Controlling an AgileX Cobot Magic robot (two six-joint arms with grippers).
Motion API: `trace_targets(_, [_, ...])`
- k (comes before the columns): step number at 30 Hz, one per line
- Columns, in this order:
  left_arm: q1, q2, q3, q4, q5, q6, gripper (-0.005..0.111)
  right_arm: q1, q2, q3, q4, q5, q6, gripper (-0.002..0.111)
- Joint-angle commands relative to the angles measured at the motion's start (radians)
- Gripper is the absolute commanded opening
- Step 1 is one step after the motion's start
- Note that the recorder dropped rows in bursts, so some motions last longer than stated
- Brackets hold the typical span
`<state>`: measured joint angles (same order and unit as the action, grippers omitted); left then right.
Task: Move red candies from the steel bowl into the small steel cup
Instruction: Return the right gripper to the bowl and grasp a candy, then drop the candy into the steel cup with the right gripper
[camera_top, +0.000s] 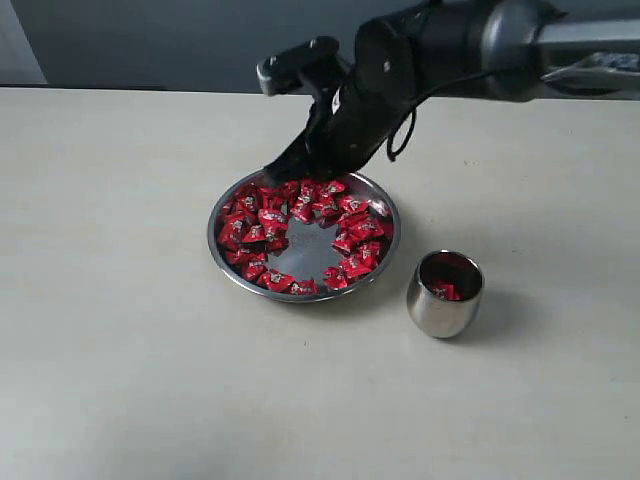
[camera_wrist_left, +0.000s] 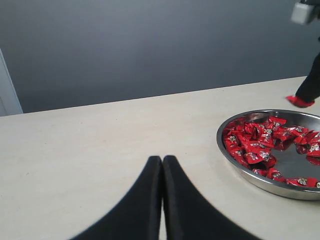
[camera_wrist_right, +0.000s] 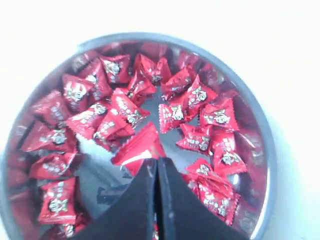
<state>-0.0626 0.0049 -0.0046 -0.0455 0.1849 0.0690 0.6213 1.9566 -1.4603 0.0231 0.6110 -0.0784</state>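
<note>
Pale cream tabletop (camera_top: 120, 350), smooth and matte, spreads under both grippers, and a flat grey-blue wall (camera_wrist_left: 150, 45) closes the room behind it. The right arm (camera_top: 470, 45), dark and glossy, reaches across from the far side and bends steeply down, so that the right gripper (camera_top: 278, 172) points at the far rim of the steel bowl (camera_top: 308, 255) straight beneath it. That bowl is wide, shallow and round, with a thin bright rim and a mirror-like bottom bare in the middle. The small steel cup (camera_top: 440, 312), polished and egg-sided, stands upright on the table beyond the bowl's opposite edge from the right gripper, near the bowl but not touching it. Red candies (camera_top: 262, 218) in shiny crinkled wrappers with pale marks ring the bowl's floor below the fingertips, and a few more lie inside the cup. In the right wrist view the two black fingers (camera_wrist_right: 172, 200) are pressed together, pinching a single red candy (camera_wrist_right: 139, 149) at their tips. The left gripper (camera_wrist_left: 162, 160) is held nearly level, well above bare table with its fingers pressed together on nothing, the bowl well ahead of it.
</note>
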Motion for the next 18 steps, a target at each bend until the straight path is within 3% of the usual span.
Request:
trace_targets(1, [0.001, -0.005, 0.005, -0.001, -0.005, -0.001, 0.002, -0.002, -0.187, 0.128, 0.013, 0.022, 0.005, -0.001])
trace_targets(8, [0.001, -0.005, 0.005, -0.001, -0.005, -0.001, 0.002, -0.004, -0.466, 0.39, -0.036, 0.02, 0.049, -0.001])
trace_targets(10, [0.001, -0.005, 0.005, -0.001, -0.005, -0.001, 0.002, -0.004, -0.537, 0.482, -0.135, -0.005, 0.165, -0.001])
trace_targets(18, [0.001, -0.005, 0.005, -0.001, -0.005, -0.001, 0.002, -0.004, -0.543, 0.612, -0.281, -0.02, 0.365, -0.001])
